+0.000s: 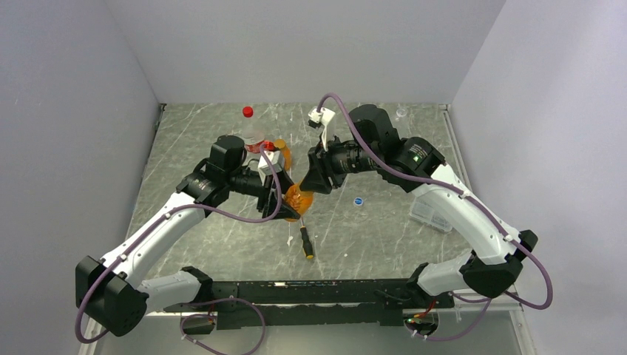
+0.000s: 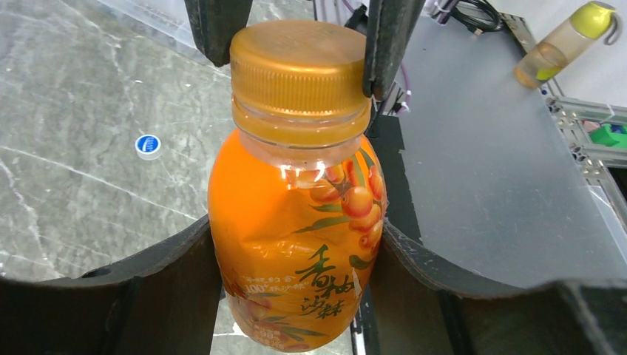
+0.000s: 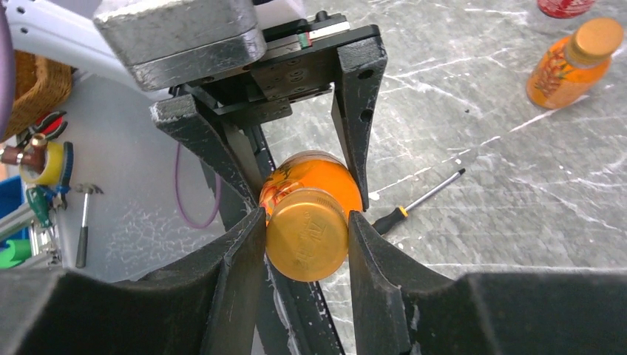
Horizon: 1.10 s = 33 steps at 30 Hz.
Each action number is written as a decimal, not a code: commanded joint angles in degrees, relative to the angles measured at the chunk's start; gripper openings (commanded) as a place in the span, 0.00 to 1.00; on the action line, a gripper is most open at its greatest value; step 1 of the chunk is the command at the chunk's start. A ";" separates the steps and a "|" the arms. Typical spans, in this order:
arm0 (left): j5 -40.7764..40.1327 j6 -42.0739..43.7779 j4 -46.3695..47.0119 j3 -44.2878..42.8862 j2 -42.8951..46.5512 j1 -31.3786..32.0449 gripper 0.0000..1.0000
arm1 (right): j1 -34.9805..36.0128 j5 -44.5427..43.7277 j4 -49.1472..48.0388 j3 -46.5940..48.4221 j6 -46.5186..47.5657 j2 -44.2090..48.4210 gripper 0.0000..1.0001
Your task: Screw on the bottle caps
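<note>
A squat amber-orange bottle (image 2: 296, 244) hangs tilted over the middle of the table (image 1: 296, 198). My left gripper (image 2: 296, 255) is shut on its body, one finger on each side of the label. An orange cap (image 3: 307, 233) sits on the bottle's neck, seen side-on in the left wrist view (image 2: 299, 66). My right gripper (image 3: 307, 231) is shut on this cap, with both pads (image 3: 248, 251) pressed against its rim. A second orange bottle (image 3: 569, 63) with its own cap (image 3: 599, 37) stands further back. A blue cap (image 1: 358, 200) lies loose on the table.
A taller clear bottle (image 1: 253, 133) with a red cap (image 1: 248, 112) stands at the back left. A screwdriver (image 1: 305, 242) lies near the front. A clear box (image 1: 432, 214) sits under my right arm, and a tiny clear bottle (image 1: 401, 112) is at the back right.
</note>
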State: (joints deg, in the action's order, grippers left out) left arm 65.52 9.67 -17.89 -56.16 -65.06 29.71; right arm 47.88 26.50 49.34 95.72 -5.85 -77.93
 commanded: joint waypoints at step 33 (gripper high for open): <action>-12.72 0.31 4.00 0.42 6.61 -0.36 0.00 | -3.32 -15.52 -3.27 12.12 -11.41 -2.49 0.99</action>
State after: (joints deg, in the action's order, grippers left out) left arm 38.30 9.39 -12.43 -54.59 -58.81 29.39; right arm 45.12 4.89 48.93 106.72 -26.81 -87.44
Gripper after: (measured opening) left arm 0.657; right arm 0.968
